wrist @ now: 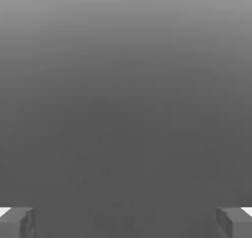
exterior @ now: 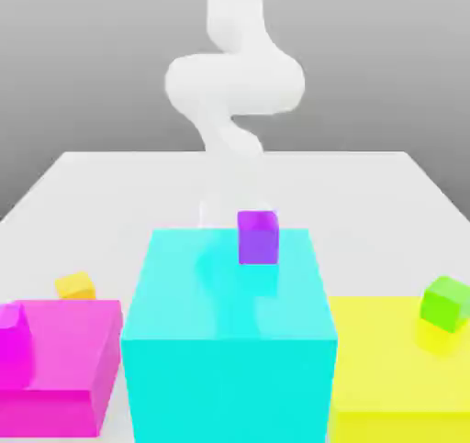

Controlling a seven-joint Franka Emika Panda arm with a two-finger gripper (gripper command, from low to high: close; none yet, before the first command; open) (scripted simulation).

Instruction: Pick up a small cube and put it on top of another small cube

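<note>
The small yellow-orange cube [exterior: 75,285] lies on the white table, just behind the magenta block at the exterior view's left. At the exterior view's right, the small bright green cube [exterior: 445,304] rests on top of the big yellow block [exterior: 395,377]. My white arm [exterior: 234,83] rises at the back of the table, and its lower end drops behind the big cyan block. In the hand view my gripper [wrist: 126,222] is open, its two grey fingertips [wrist: 17,221] far apart with nothing between them, facing a plain grey backdrop.
A big cyan block [exterior: 229,340] stands in the middle front with a small purple cube [exterior: 258,237] on its top. A big magenta block [exterior: 60,363] sits low at the left. The white table [exterior: 110,193] stretches back behind the blocks.
</note>
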